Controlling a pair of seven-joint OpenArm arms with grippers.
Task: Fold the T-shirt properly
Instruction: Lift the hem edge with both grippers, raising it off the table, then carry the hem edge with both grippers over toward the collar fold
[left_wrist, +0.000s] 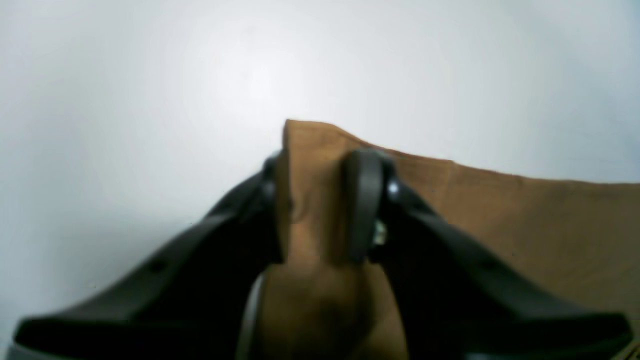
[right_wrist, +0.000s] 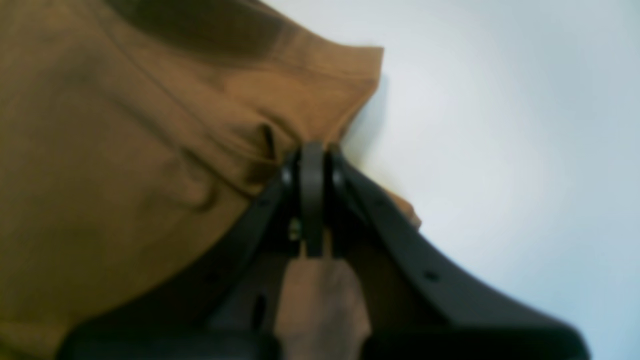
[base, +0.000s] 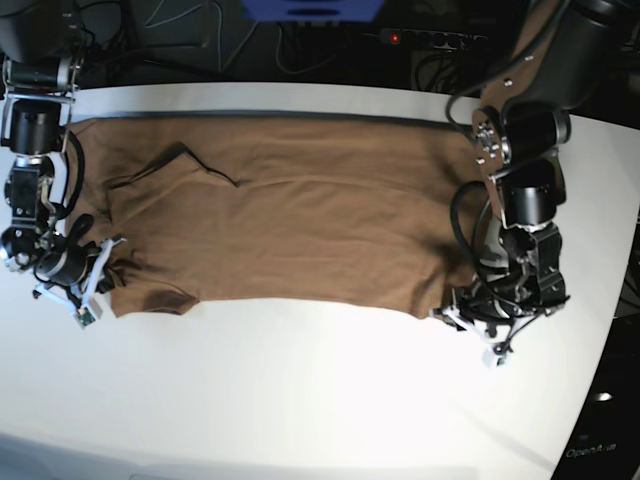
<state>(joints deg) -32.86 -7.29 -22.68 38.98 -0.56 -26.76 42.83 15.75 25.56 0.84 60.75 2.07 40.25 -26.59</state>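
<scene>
The tan-brown T-shirt (base: 290, 220) lies spread flat across the white table (base: 300, 390), long side running left to right. In the left wrist view, my left gripper (left_wrist: 320, 167) is closing on a raised fold at the T-shirt's (left_wrist: 525, 220) corner, with cloth filling the gap between the black fingers (left_wrist: 365, 200). In the base view this left gripper (base: 458, 316) is at the shirt's near right corner. My right gripper (right_wrist: 312, 152) pinches the T-shirt's (right_wrist: 125, 150) edge near a sleeve, its jaws pressed together. In the base view the right gripper (base: 100, 283) is at the near left corner.
Behind the table run black cables and a power strip (base: 430, 38), beside a blue box (base: 310, 8). Bare white table surface (base: 300, 400) stretches from the shirt's near edge to the front. The table's right edge (base: 615, 330) is close to my left arm.
</scene>
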